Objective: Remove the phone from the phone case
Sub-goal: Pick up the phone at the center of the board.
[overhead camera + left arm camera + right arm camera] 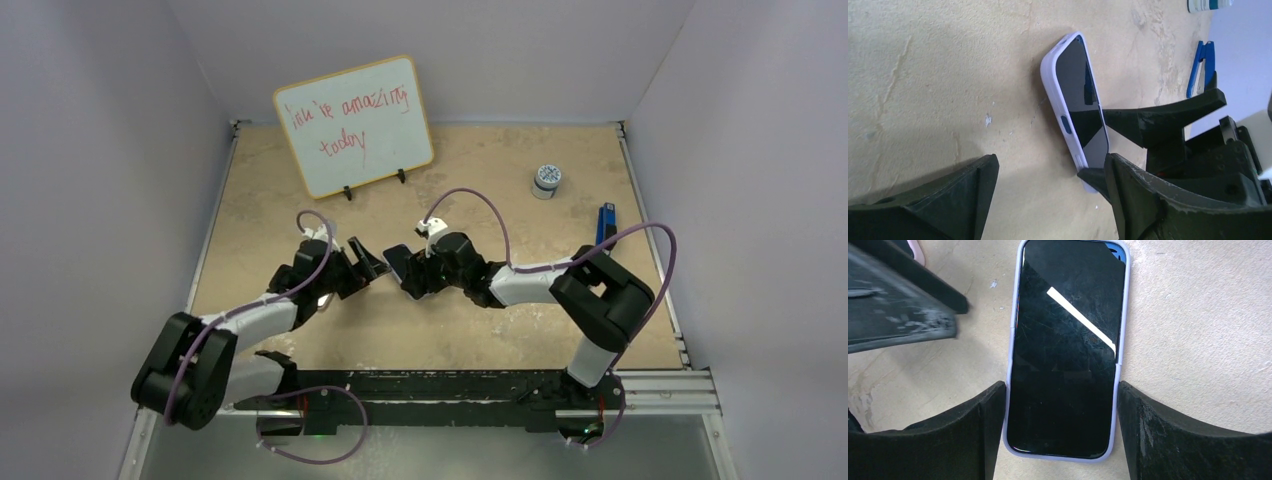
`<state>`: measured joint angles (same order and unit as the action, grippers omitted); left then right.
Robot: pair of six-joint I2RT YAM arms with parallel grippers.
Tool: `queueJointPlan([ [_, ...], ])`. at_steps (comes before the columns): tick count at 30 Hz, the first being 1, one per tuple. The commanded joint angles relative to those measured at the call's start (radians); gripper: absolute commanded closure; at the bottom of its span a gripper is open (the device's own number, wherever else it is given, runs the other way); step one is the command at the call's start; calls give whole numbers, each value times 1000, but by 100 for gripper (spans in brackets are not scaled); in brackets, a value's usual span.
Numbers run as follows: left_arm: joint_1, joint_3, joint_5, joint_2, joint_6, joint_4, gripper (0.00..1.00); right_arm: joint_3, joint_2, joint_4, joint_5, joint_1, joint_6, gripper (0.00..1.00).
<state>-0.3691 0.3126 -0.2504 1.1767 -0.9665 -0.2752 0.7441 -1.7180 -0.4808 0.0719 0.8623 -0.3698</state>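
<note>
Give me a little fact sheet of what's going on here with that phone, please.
Object: black-screened smartphone, face up in pale lilac rubbery phone case, flat on beige table
Right pincer: clamped on the case's long sides
Left pincer: open, beside the phone's end
Phone removed: not yet
Background: handwritten whiteboard, small round tin, blue plastic clip

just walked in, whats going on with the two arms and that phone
Two robot arms are working on a phone in a pale case, which lies screen up on the table. The right gripper is closed across it, with a finger against each long side. The left gripper is open at one end of the phone, not yet touching the case. The phone is still fully in its case.
</note>
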Motion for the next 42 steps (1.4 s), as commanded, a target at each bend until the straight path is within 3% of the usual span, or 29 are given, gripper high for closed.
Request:
queueJointPlan([
  [1, -18, 8, -14, 110, -50, -252, 21, -27, -7, -36, 194, 36, -87, 95],
  [7, -57, 43, -6, 230, -62, -349, 29, -44, 1, -70, 200, 36, -100, 94],
  [18, -82, -12, -24, 384, -167, -617, 60, -80, 18, -141, 191, 36, -146, 87],
  [23, -82, -56, -28, 379, -194, -735, 86, -92, 53, -155, 206, 36, -182, 72],
  [26, -81, -65, -39, 352, -198, -761, 100, -94, 104, -135, 200, 35, -197, 46],
  [29, -80, -66, -47, 297, -201, -772, 100, -98, 193, -90, 181, 36, -192, 22],
  [32, -79, -63, -38, 219, -212, -769, 100, -101, 298, -23, 143, 37, -178, 8],
  [35, -72, -43, -17, 119, -229, -721, 100, -91, 395, 54, 95, 32, -135, 1],
  [40, -62, 87, 33, -45, -121, -479, 100, -68, 515, 103, 85, 11, -74, 1],
  [42, -62, 97, 68, -91, -72, -458, 100, -85, 537, 58, 98, -7, -79, 1],
])
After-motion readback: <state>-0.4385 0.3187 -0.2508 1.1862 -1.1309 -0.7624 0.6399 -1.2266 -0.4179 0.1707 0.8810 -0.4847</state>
